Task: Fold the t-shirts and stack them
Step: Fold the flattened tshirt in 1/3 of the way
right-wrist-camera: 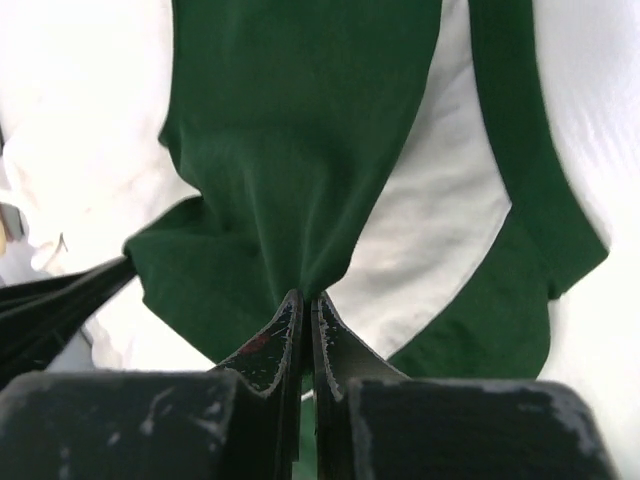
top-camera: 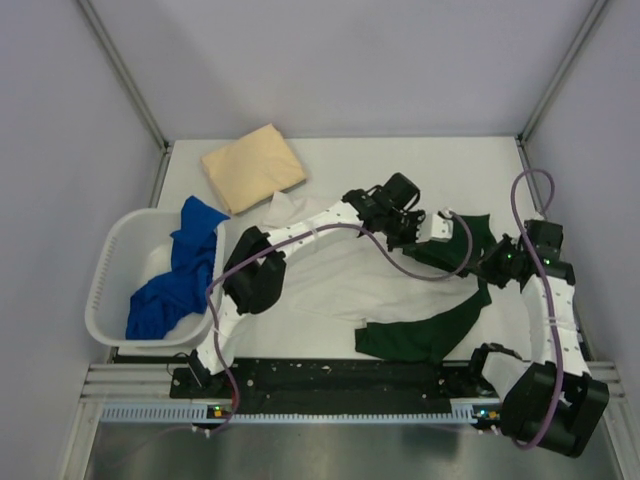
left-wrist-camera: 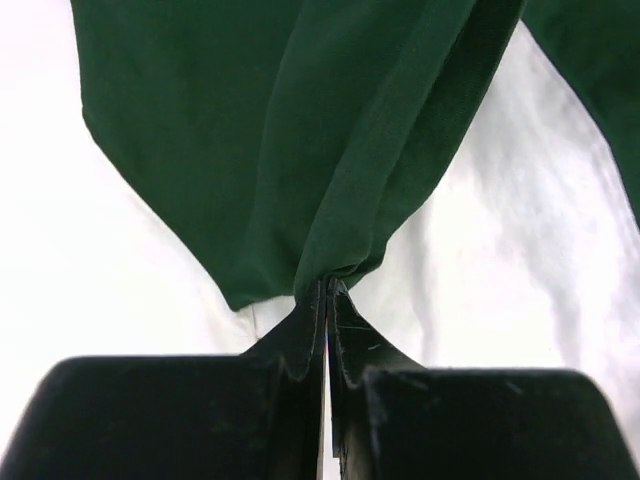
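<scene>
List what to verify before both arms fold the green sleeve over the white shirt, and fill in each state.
1. Left hand shut on the green sleeve: ok.
2. Right hand shut on the green sleeve as well: ok.
3. White shirt lying flat on the table: cannot tell, the left arm covers part of it.
4. Tan shirt folded, at the far left of the table: ok.
5. Blue shirts out of the way in the basket: ok, though one drapes over the rim.
</scene>
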Controlling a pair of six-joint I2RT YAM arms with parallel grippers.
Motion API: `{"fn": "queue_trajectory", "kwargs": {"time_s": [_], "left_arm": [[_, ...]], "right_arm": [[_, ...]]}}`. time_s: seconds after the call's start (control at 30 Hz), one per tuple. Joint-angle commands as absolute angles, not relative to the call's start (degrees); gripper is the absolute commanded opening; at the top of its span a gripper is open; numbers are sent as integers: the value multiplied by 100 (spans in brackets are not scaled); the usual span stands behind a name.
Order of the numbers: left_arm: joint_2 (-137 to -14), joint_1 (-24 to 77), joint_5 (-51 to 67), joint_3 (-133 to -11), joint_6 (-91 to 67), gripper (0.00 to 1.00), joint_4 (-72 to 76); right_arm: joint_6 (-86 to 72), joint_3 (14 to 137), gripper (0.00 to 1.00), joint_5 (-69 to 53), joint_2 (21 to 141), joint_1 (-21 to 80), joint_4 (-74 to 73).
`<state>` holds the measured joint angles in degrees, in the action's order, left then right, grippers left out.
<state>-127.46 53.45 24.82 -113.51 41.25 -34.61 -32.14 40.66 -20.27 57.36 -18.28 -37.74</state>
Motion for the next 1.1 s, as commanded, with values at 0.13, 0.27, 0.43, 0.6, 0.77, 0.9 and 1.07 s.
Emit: {"fn": "queue_trajectory", "kwargs": {"time_s": [0.13,0.27,0.43,0.6,0.77,0.9,1.07], "left_arm": [[-12164,5194,3217,-10732,4552,0,-4270],[-12120,5150,3217,-10460,4772,0,-4412],[-12225,5150,3208,-10371,4869,0,-4403],[-12392,5150,3181,-10459,5071,0,-4648],[-12436,5150,3427,-10661,5580,0,-5299],[-12454,5185,3226,-10705,6019,0,-5589],[-12392,5229,3322,-10854,6337,22,-5827]], "right_arm": [[-3330,3604,0,-2400,5432,-1513,-4711],[-3629,3314,0,-2312,5432,-1117,-4755],[-3805,3146,0,-1943,5397,-1099,-4693],[-3832,3146,0,-1811,5379,-1090,-4702],[-3920,3181,6,-1582,5353,-1099,-4711],[-4025,3295,27,-1415,5265,-1186,-4781],[-3982,3927,60,-898,5019,-1415,-4843]]}}
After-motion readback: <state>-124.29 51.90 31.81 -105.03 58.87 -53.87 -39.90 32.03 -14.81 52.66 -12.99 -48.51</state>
